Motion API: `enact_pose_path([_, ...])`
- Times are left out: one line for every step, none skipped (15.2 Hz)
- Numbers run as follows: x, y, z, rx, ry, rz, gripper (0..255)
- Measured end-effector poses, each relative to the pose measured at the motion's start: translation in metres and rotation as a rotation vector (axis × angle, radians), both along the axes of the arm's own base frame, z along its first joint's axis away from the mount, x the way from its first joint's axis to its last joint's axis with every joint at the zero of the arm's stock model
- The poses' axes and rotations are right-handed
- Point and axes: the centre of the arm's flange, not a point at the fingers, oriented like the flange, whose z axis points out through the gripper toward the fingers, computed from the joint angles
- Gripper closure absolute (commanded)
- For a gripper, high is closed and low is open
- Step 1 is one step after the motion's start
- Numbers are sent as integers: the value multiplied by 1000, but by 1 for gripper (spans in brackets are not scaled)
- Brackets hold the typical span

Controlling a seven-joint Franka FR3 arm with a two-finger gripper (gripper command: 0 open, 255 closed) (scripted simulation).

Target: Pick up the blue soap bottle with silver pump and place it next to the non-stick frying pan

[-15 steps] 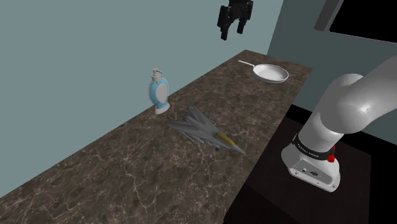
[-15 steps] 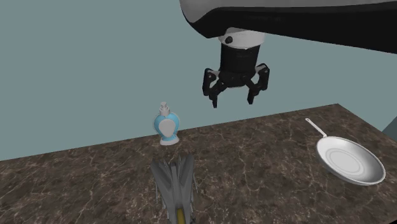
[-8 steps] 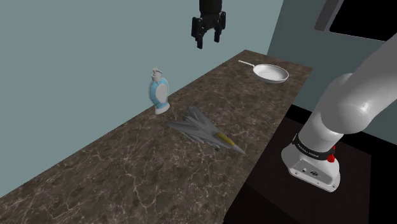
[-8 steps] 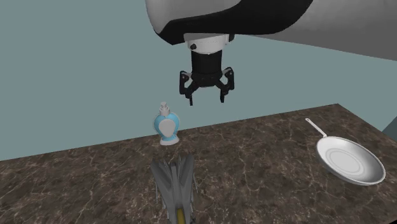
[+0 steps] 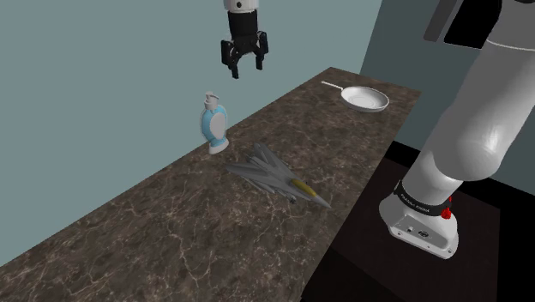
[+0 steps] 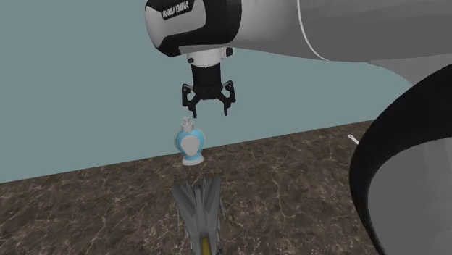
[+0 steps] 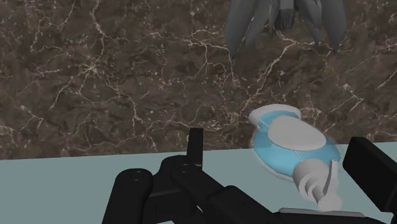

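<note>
Quick count of what's on the dark marbled counter (image 5: 171,232): one soap bottle (image 5: 214,127), one frying pan (image 5: 367,99), and one grey spiky thing (image 5: 274,172) with a yellow tip that I honestly can't identify. That's three items total, plus one robot arm (image 5: 480,129) on its black stand (image 5: 386,266).

The soap bottle is blue with a white oval panel on its face and a pale pump on top. It stands upright near the back edge of the counter, close to the teal wall (image 5: 103,86). The grey spiky thing lies just in front of it, near but not touching.

The pan looks pale inside with a thin handle. It sits at the far end of the counter in the shoulder view, well apart from the bottle.

The single gripper (image 5: 244,67) hangs in the air above the bottle, pointing down. Its two black fingers (image 7: 195,145) are spread apart and have nothing in them. In the wrist view the bottle sits below, between the two fingers, with no contact.
</note>
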Motion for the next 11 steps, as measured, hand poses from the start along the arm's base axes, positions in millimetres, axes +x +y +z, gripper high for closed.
enact_pose_path([11,7,-7,2,8,0,0])
enact_pose_path([23,13,-11,4,17,0,0])
enact_pose_path([32,21,-17,7,25,0,0])
enact_pose_path([43,27,-22,9,33,0,0])
enact_pose_path([55,34,-26,11,41,0,0])
enact_pose_path([65,39,-34,14,49,0,0])
enact_pose_path([75,48,-40,16,57,0,0])
enact_pose_path([86,56,-47,18,65,0,0])
enact_pose_path([96,61,-53,21,74,0,0])
enact_pose_path([107,68,-61,23,81,0,0])
enact_pose_path([113,73,-64,24,87,0,0])
